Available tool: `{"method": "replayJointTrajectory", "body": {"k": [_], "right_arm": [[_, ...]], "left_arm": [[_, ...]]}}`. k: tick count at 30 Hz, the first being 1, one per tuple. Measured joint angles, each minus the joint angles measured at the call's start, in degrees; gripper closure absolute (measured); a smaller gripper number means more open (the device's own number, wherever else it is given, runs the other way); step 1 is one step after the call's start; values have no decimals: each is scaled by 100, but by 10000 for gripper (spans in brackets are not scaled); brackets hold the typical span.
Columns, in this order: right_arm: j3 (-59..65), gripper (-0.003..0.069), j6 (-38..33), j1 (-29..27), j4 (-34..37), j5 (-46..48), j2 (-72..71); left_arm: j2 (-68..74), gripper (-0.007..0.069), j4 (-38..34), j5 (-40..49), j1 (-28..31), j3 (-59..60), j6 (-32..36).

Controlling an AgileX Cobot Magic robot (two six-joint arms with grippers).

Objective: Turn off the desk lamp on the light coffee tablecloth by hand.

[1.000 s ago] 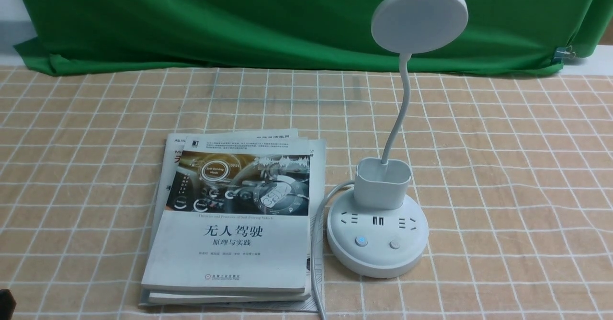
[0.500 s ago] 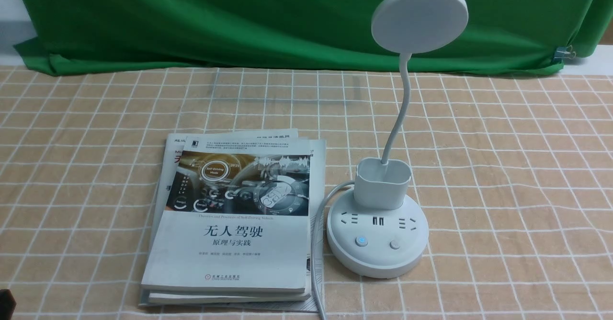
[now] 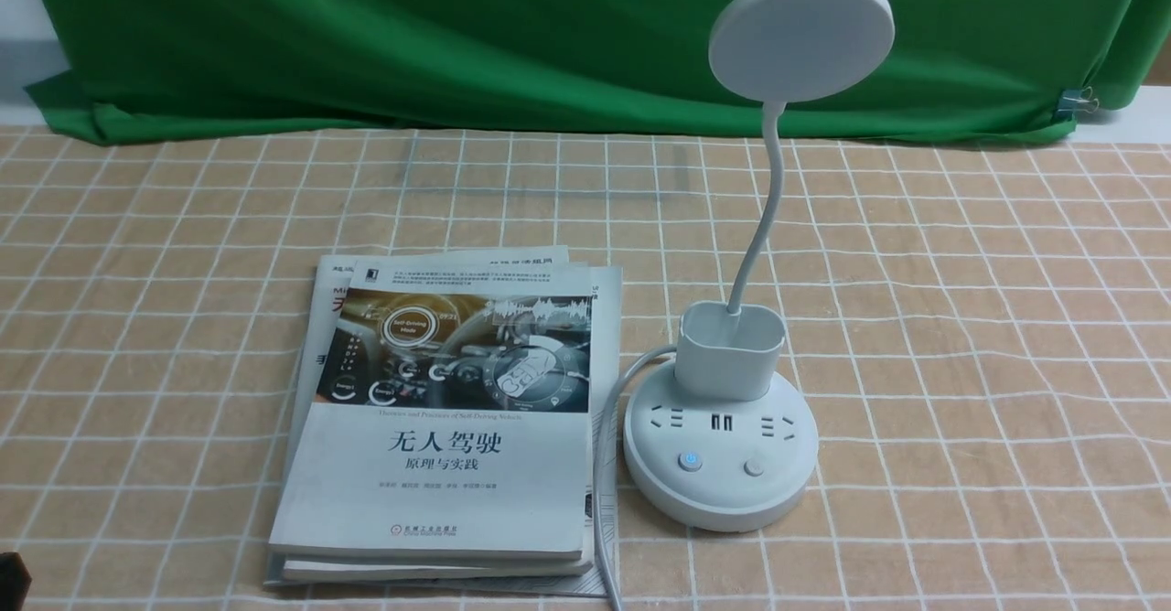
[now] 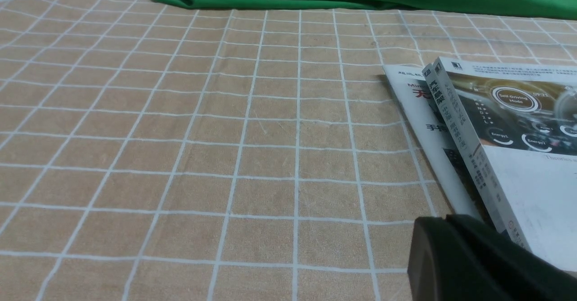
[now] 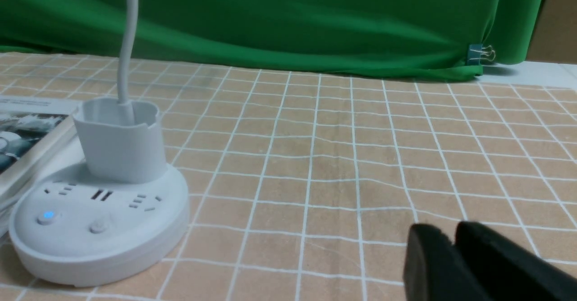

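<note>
In the front view we see the desk lamp (image 3: 723, 437) standing right of centre on the light coffee tablecloth (image 3: 961, 318), its round base low in the frame and its disc head (image 3: 801, 37) up at the top against the green backdrop cloth (image 3: 412, 35). A thin gooseneck (image 3: 764, 218) rises out of the pen-holder cup (image 3: 732, 348), which sits on the rear of the base; we see nothing in the cup besides the neck. Of the two buttons (image 3: 690, 461) at the front of the base, the left one shows a small blue glow. A white cord (image 3: 606, 465) leaves the base on its left and runs down to the bottom edge.

Just left of the lamp lies a stack of books (image 3: 448, 419), flat on the cloth, the cord running between them.

In the right wrist view we find the right gripper (image 5: 453, 251) at the lower right of the frame, its dark fingers slightly apart with only a small gap between, grasping nothing, well apart from the lamp base. In the left wrist view the left gripper (image 4: 446, 247) sits at the lower right, clenched on nothing, near the spine of the books.
</note>
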Motion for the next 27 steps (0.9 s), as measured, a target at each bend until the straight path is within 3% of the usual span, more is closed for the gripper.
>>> {"method": "replayJointTrajectory", "body": {"k": [27], "right_arm": [[0, 502, 2, 0, 0, 0, 0]], "left_arm": [[0, 620, 0, 0, 0, 0, 0]]}}
